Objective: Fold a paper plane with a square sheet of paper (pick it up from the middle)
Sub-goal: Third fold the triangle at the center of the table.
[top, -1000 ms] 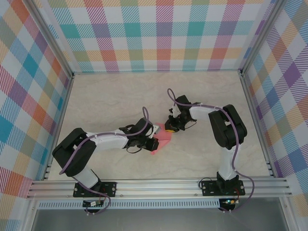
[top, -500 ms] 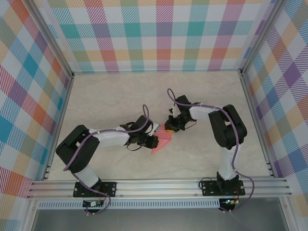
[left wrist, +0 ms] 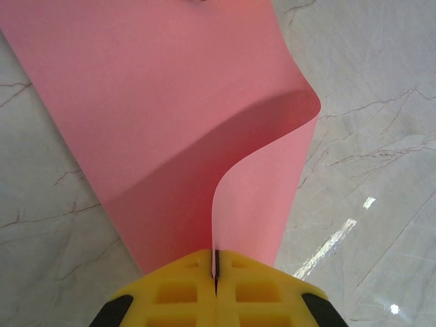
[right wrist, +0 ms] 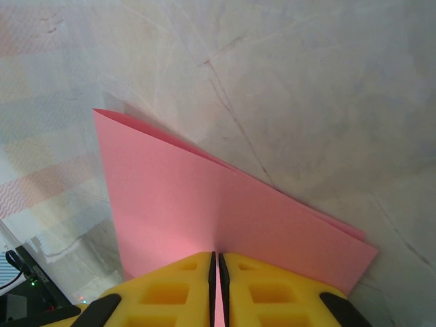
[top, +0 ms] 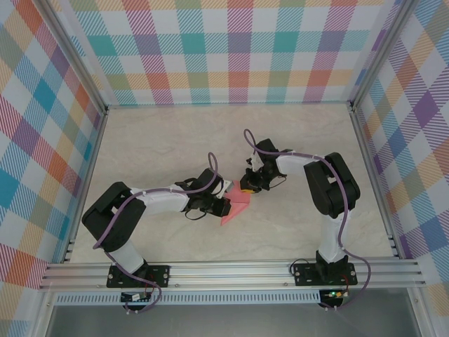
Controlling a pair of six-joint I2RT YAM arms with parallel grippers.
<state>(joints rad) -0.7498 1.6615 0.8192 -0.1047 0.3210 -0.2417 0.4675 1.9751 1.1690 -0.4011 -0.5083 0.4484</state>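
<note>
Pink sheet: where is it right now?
In the top view the pink sheet is near the table centre, pinched between the left gripper and the right gripper.

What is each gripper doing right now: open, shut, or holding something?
Left gripper: shut on the paper.
Right gripper: shut on the paper too.

Bright, even light here, white glare streaks on the glossy table (left wrist: 368, 136), soft shadow under the curl of the square sheet of paper (left wrist: 157, 102), all pretty sharp.
</note>
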